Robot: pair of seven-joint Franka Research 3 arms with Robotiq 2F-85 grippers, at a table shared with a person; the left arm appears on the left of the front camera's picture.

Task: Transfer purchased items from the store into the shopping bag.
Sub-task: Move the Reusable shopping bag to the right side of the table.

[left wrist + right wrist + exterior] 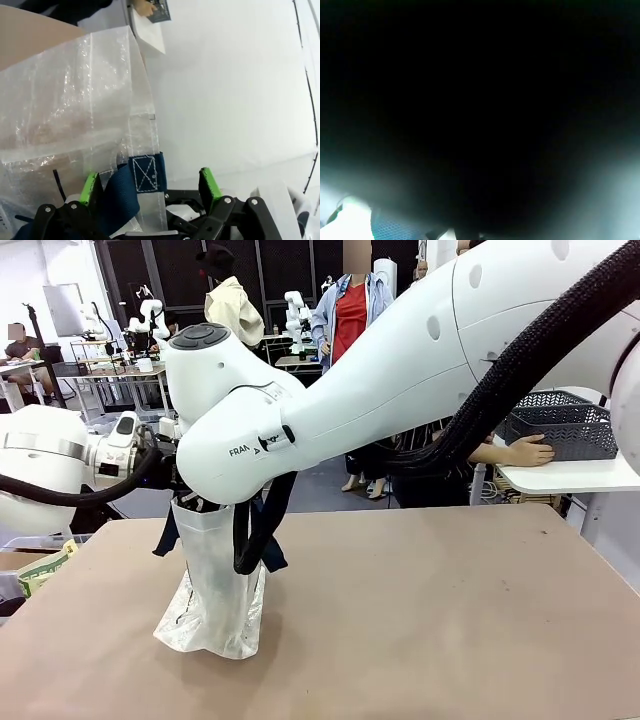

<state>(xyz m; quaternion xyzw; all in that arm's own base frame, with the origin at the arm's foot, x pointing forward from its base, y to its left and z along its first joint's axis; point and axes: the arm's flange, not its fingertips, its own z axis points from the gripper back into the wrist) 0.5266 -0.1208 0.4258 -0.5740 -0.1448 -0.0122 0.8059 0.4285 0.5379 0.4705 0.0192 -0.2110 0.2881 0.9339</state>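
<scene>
The shopping bag (215, 600), translucent white with navy handles, stands upright on the left part of the brown table. My left gripper (168, 476) is at the bag's left rim. In the left wrist view it (150, 187) is open, and the bag's wall (75, 100) and a navy handle strap (142, 175) lie between its green pads (91, 187). My right arm (400, 370) reaches across from the right, its wrist pointing down into the bag's mouth; its gripper is hidden there and the right wrist view is dark. The store, a dark mesh basket (560, 425), sits at the far right. The purchased items are hidden.
The basket rests on a white side table (570, 478), with a person's hand (525, 451) against its left side. The right arm's black cable hose (245, 540) hangs in front of the bag. A greenish paper item (40, 570) lies off the table's left edge.
</scene>
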